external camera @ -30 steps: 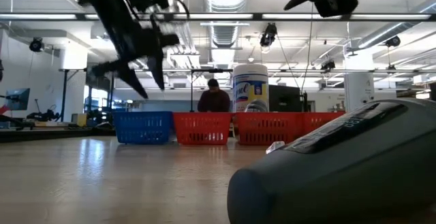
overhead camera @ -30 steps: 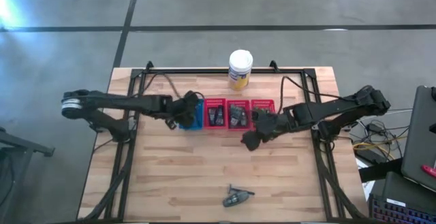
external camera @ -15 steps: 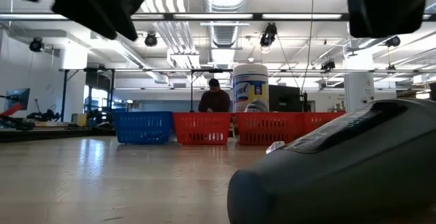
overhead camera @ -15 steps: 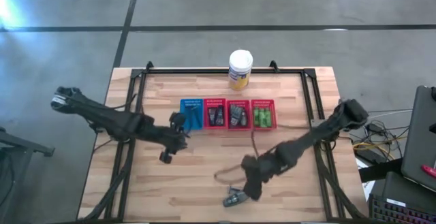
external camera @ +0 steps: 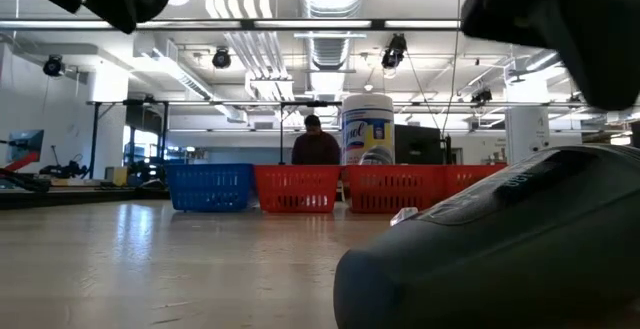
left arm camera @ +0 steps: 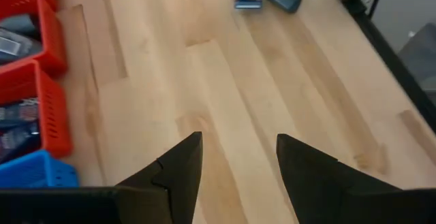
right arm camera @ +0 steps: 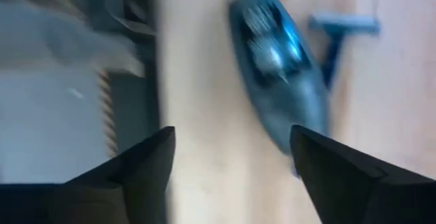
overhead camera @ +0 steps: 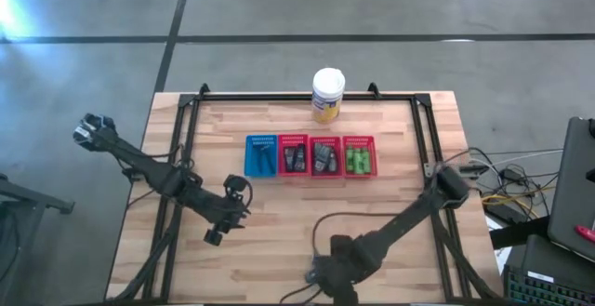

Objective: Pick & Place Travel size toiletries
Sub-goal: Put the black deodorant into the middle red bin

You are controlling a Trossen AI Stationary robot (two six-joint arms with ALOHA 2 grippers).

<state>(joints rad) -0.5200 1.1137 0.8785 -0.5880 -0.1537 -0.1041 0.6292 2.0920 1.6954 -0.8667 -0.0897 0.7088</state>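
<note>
Wooden table w/ a row of baskets at the back: blue basket, then three red baskets holding toiletries, incl. green mini bottles. Yellow canister standing behind them. Right gripper is hanging at the table's front edge, fingers spread, w/ a dark grey oval tube and blue razor lying just ahead of it, not gripped. Left gripper is hovering over bare wood, fingers apart, holding nothing, baskets off to one side.
</note>
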